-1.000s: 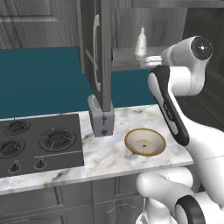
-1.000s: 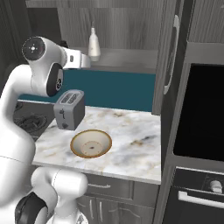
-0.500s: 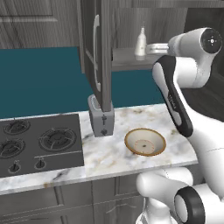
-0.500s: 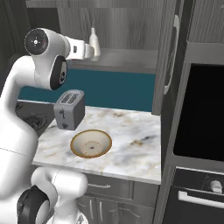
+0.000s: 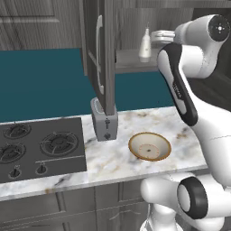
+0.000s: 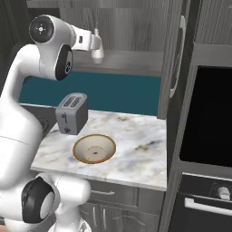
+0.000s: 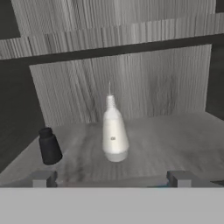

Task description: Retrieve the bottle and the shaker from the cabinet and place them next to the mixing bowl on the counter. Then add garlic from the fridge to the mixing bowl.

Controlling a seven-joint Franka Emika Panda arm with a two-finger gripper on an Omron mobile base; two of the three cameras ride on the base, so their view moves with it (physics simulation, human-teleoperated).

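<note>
**Reaching into the cabinet for the bottle**

Lining up on the bottle [image 7: 114,133] is the job now, and it looks best done by driving the end effector [image 7: 112,178] forward and down, so the two tips pass on either side of the bottle's wide lower body rather than its thin neck. The jaws stand wide apart with nothing between them, so there is room to spare. Closing should wait until the body sits well between the tips; a pinch near the front could tip the upright bottle backwards.

The bottle stands upright on the cabinet shelf, ahead of the end effector and roughly centred between its tips, not yet touching. The dark shaker [image 7: 49,146] stands apart to one side of it. The mixing bowl [image 5: 150,146] waits on the tabletop [image 5: 122,162] below, near the toaster [image 5: 104,121].
</note>
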